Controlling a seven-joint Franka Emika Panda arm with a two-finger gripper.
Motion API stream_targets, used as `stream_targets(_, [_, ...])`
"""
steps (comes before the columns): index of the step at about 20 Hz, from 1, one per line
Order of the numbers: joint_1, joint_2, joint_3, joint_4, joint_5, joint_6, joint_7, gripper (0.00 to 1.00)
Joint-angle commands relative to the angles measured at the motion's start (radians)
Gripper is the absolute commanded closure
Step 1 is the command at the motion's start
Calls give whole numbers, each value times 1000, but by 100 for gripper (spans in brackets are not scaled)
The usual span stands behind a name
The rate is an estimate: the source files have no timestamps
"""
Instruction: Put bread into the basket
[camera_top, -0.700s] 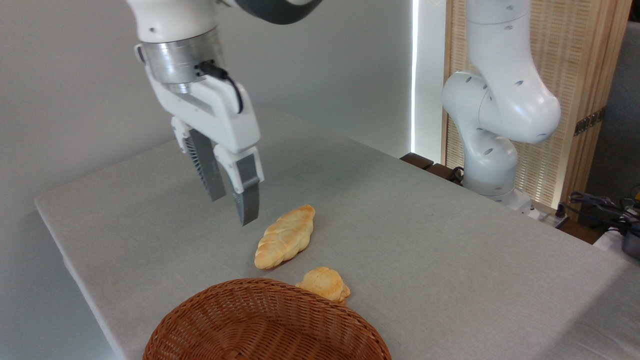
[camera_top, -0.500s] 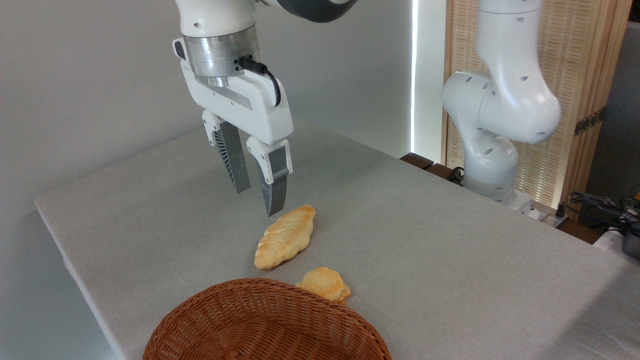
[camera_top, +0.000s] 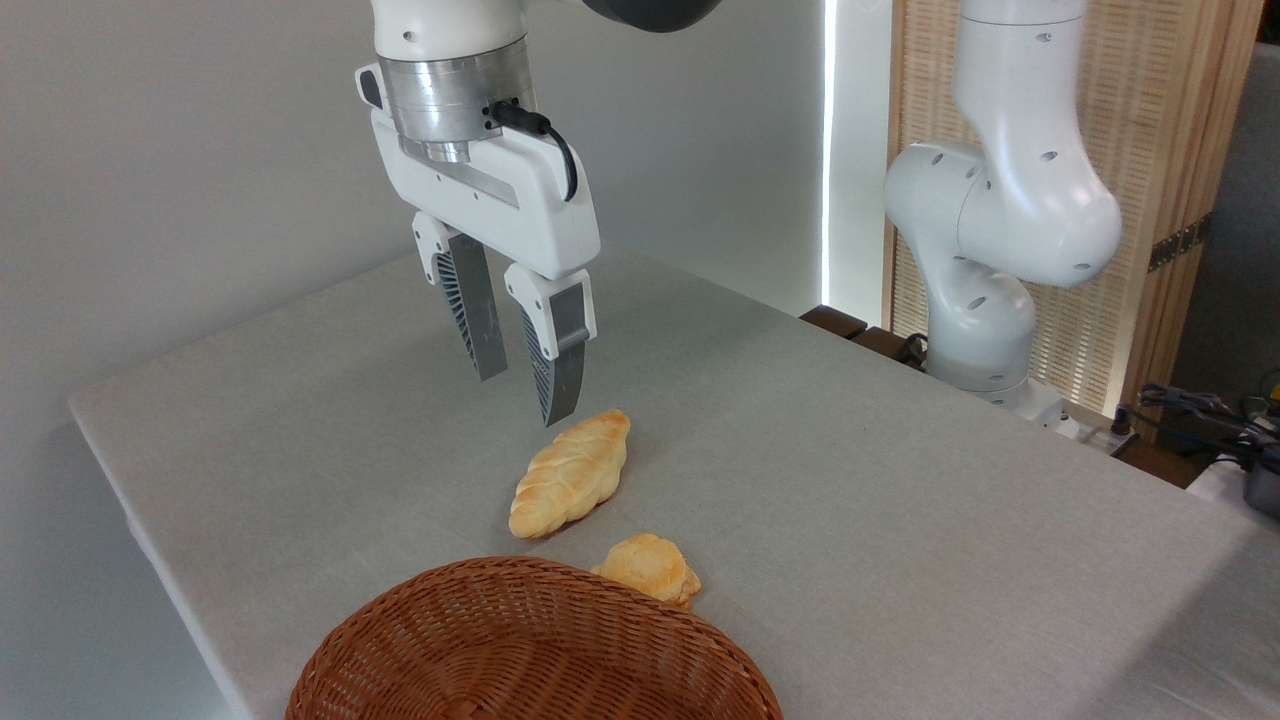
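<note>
Bare table (camera_top: 850, 480) left, right & far of bread (camera_top: 570, 474), roll (camera_top: 650, 568) & basket (camera_top: 530, 650) crowd near side, gripper (camera_top: 525, 398) above far end.

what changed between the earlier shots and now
The gripper shifted a little to the right, from slightly left of the bread to just above its far end, jaws open the whole way and holding nothing. The bread, the small roll and the basket have not moved.
</note>
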Motion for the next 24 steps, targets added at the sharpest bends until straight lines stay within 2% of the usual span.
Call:
stream_targets(1, [-1, -14, 4, -11, 0, 22, -6, 0])
stream_targets(24, [-1, 1, 5, -5, 1, 37, -6, 0])
